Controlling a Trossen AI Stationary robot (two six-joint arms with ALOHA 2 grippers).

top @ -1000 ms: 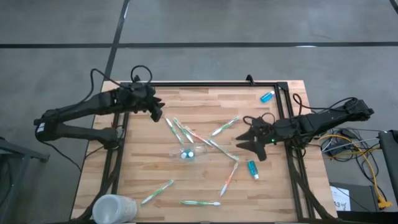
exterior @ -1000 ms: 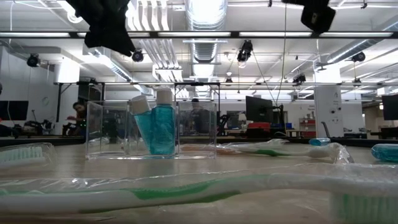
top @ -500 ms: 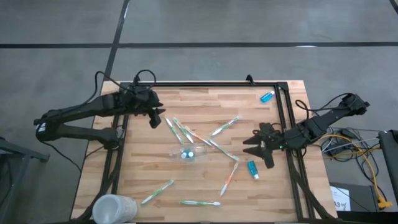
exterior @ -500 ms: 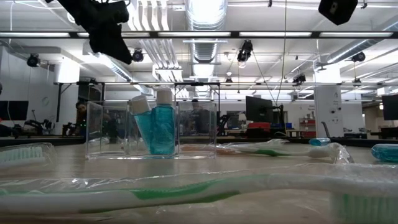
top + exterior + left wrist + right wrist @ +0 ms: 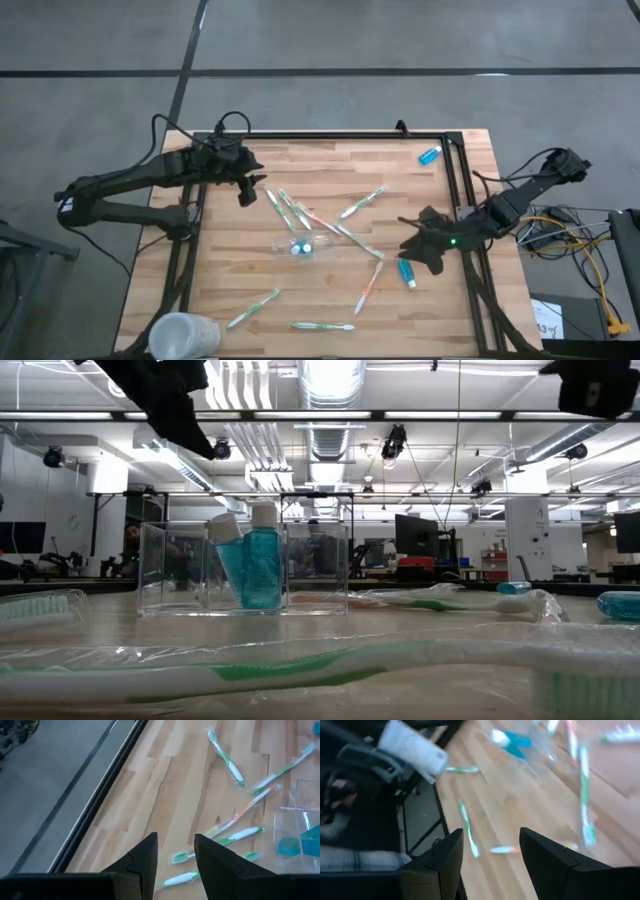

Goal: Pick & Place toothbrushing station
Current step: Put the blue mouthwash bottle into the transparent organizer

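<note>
dark left gripper (image 5: 252,186) and right gripper (image 5: 420,240) hover open-fingered, flanking the clear holder (image 5: 301,245).

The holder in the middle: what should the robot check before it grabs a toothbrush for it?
1. Holder upright on the table: ok.
2. Room inside: ok, only two blue tubes stand in one compartment.
3. Toothbrushes within reach beside the holder: ok.
4. Left end effector open and empty: ok.
5. Right end effector open and empty: ok.
6. Right end effector clear of the loose tube near it: ok.
</note>
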